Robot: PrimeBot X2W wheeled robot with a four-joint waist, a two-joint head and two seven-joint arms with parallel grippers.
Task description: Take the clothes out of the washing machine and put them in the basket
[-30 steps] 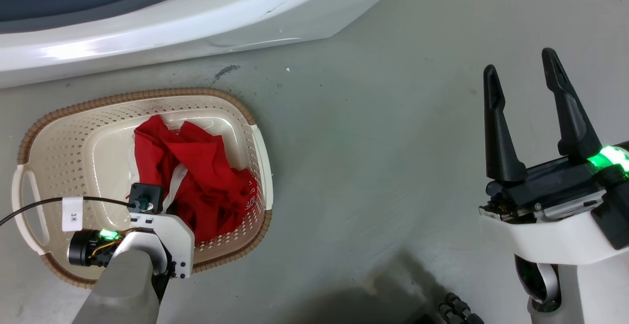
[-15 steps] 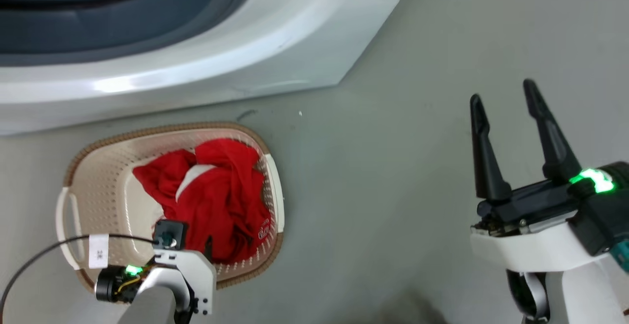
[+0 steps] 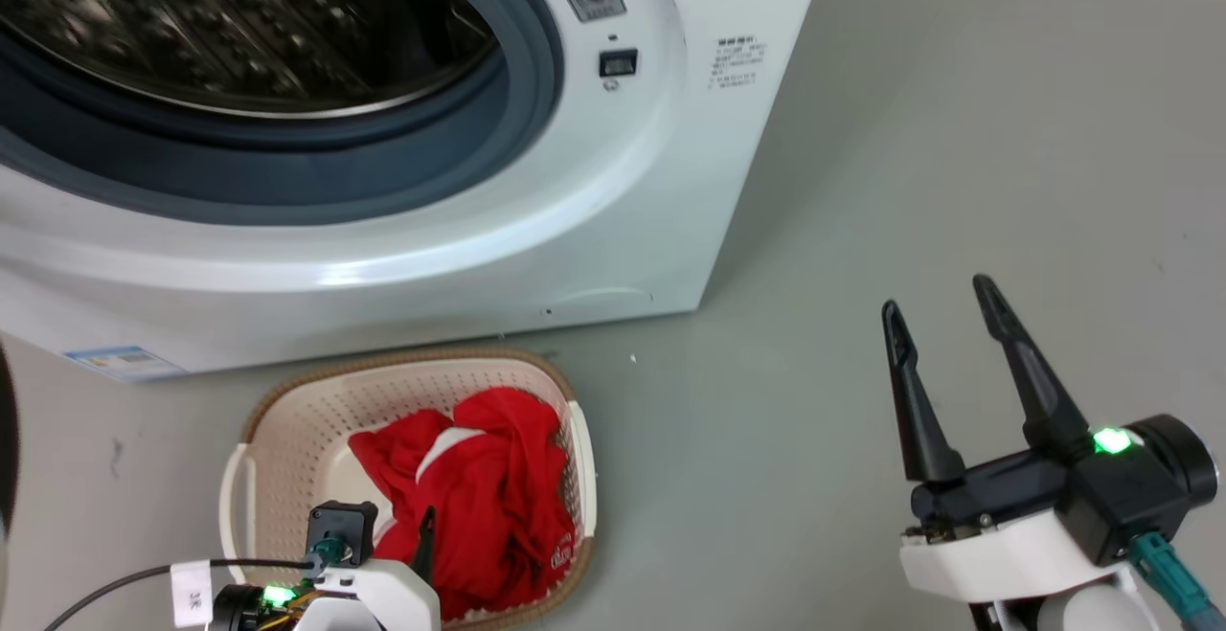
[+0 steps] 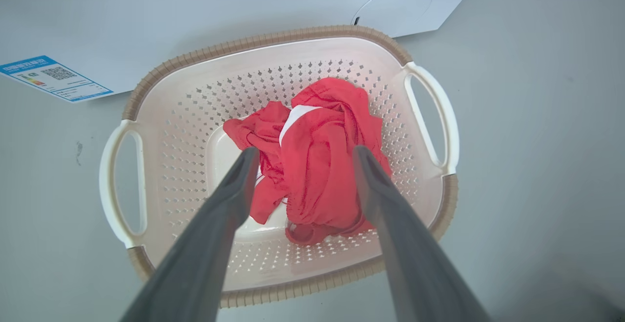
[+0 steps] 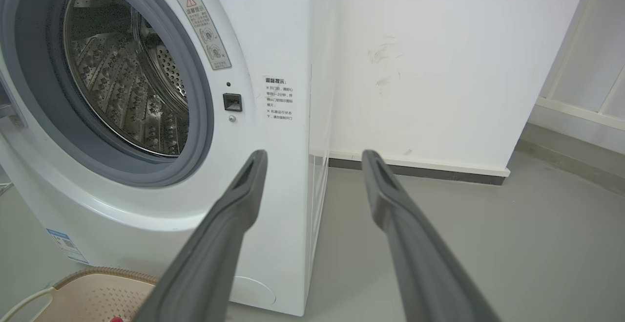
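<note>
the left gripper point(image 4: 305, 150) hangs wide and empty right above the red jersey point(image 4: 317, 185), crumpled inside the cream basket point(image 4: 254, 44) toward its right side. the right gripper point(image 3: 937, 292), also wide and empty, stands well apart. just behind the basket, the washing machine point(image 3: 613, 229) shows its drum point(image 5: 122, 77) open.

Grey floor point(image 5: 488, 244). White wall point(image 5: 439, 43) at 1 o'clock in right wrist view, faint scuffs point(image 5: 385, 63). Dark skirting point(image 5: 415, 170) along base. Pale frame point(image 5: 586, 68) at 2 o'clock.

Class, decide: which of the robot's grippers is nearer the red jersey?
Left. The left gripper hovers open above the jersey in the basket; the right gripper is away to the side, over the floor.
</note>
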